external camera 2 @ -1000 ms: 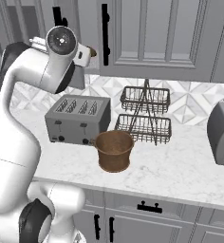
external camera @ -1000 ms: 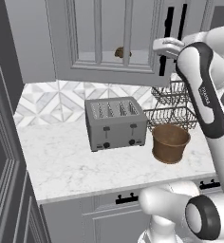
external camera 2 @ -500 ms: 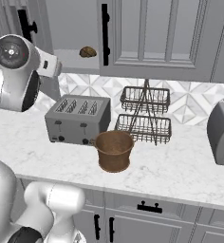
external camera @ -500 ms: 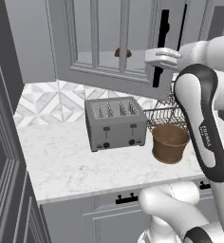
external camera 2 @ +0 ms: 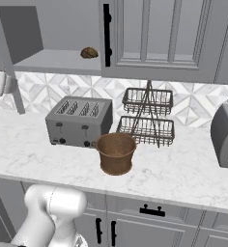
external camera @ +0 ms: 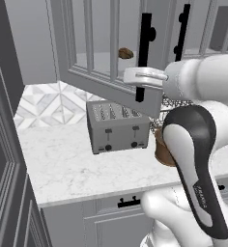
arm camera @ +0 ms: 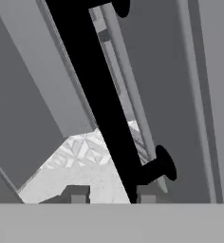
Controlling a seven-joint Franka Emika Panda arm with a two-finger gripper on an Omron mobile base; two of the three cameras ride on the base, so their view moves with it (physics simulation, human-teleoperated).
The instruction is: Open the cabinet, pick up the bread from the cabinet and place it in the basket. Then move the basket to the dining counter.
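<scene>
The grey cabinet's glass-paned left door [external camera: 94, 46] stands swung wide open. Its black bar handle [external camera: 145, 53] [arm camera: 99, 95] runs between my gripper's [external camera: 139, 83] [arm camera: 111, 194] fingertips, against the right one and with a gap to the left one, so the gripper is open around it. The brown bread [external camera 2: 89, 52] [external camera: 125, 53] lies on the open cabinet shelf [external camera 2: 53, 62]. On the worktop in front of the toaster [external camera 2: 79, 120] stands the round brown basket [external camera 2: 116, 152], which my arm half hides in the left base view.
A black two-tier wire rack [external camera 2: 147, 118] stands behind the basket, under the closed right cabinet door [external camera 2: 159, 34]. A grey appliance [external camera 2: 227, 137] sits at the right edge. The marble worktop [external camera 2: 183, 169] has free room right of the basket. Grey drawers [external camera 2: 149, 212] lie below.
The cabinet door has swung from nearly closed to wide open, with my hand following its handle outward and to the left. The bread now shows on the open shelf.
</scene>
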